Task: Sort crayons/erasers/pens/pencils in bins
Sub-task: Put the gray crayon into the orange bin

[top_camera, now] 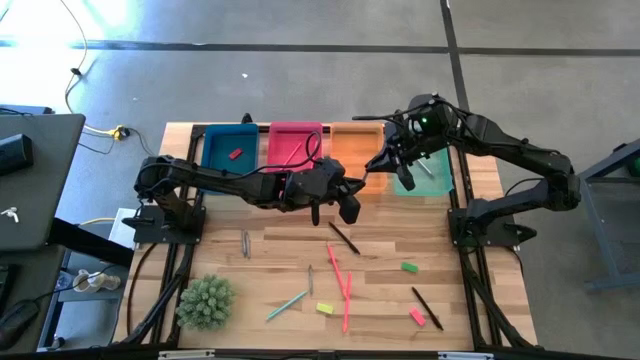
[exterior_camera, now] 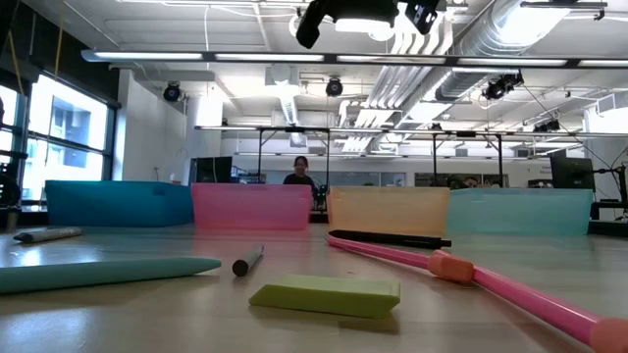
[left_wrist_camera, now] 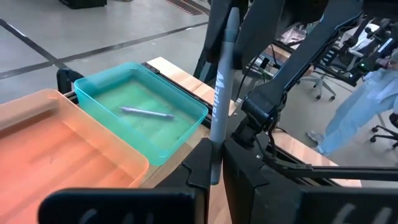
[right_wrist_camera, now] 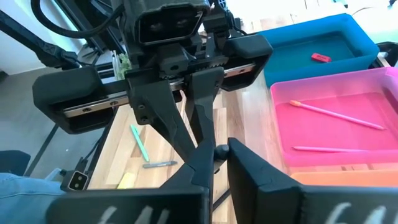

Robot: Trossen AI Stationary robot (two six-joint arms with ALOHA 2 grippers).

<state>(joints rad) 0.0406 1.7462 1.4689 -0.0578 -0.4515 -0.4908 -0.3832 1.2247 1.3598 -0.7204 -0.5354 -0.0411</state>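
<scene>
Grey pen (left_wrist_camera: 222, 93) is pinched by both the left gripper (left_wrist_camera: 214, 177) and right gripper (right_wrist_camera: 214, 163) above the orange bin (top_camera: 356, 150), so an untimely release could drop it.

Four bins (top_camera: 229, 131) in a row along table's (top_camera: 270, 262) far edge. Eraser (top_camera: 236, 154) in leftmost bin, two sticks (right_wrist_camera: 336, 116) in second, one stick (left_wrist_camera: 147, 112) in rightmost. Plant (top_camera: 206, 301) at near-left corner; loose sticks and erasers lie right of it.
</scene>
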